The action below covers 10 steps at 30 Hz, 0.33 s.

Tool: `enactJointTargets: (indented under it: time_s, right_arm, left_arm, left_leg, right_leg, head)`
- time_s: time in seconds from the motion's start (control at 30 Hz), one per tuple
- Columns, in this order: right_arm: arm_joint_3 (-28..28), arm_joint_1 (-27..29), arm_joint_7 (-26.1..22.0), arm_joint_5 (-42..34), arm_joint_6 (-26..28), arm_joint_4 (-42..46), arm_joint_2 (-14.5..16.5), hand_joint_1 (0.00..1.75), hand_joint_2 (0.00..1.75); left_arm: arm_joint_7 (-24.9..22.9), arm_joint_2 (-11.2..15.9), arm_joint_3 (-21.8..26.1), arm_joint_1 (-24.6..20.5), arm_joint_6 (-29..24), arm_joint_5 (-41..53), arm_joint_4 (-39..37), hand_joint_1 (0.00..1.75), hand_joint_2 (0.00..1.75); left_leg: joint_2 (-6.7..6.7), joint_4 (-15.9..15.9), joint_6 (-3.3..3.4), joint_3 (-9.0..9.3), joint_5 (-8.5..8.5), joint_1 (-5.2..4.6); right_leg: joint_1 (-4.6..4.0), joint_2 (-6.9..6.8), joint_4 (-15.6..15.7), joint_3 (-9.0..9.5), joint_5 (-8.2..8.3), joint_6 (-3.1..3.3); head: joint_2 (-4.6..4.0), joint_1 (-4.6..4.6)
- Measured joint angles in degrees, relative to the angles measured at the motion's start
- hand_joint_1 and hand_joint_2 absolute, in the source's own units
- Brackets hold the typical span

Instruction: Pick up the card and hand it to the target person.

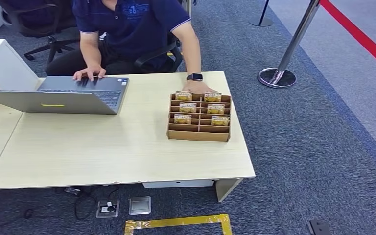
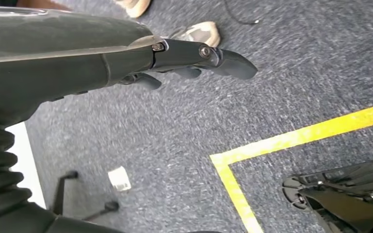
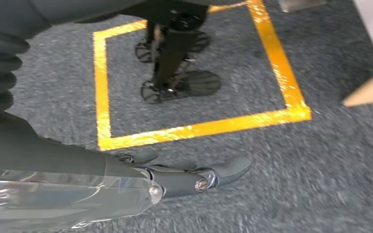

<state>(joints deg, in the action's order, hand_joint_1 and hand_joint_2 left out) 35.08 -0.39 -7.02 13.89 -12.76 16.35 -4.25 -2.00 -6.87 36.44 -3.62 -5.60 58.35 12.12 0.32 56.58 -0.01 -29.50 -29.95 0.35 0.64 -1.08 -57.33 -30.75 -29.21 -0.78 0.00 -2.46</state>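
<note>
Left hand [image 2: 184,60] and right hand [image 3: 184,177] hung over carpet, fingers extended, holding nothing. We noted cards [image 1: 187,107] upright in cardboard rack [image 1: 199,133] on table [image 1: 103,152], long edges crosswise, faces toward us.

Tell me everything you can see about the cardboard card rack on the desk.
The card rack is a brown cardboard tray divided into two columns of narrow slots. Six yellowish cards stand in the rear slots, three per column; the front slots look empty. It lies flat on the light wooden desk, near its right end. A seated person's hand, with a watch on its wrist, rests at the rack's far edge.
</note>
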Motion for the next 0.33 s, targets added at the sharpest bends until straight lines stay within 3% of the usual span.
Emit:
enactJointTargets:
  time_s: [0.33]
  right_arm:
    - [-8.60, 1.87, 1.89, -3.73, 3.45, -0.33, 1.05, 0.00, 0.00]
  left_arm:
    - [0.62, 1.66, -8.88, 3.14, 1.51, -15.82, 2.33, 0.00, 0.00]
  left_leg:
    - [0.00, 0.00, 0.00, 0.00, 0.00, 0.00]
  right_leg:
    - [0.00, 0.00, 0.00, 0.00, 0.00, 0.00]
  head:
    - [0.00, 0.10]
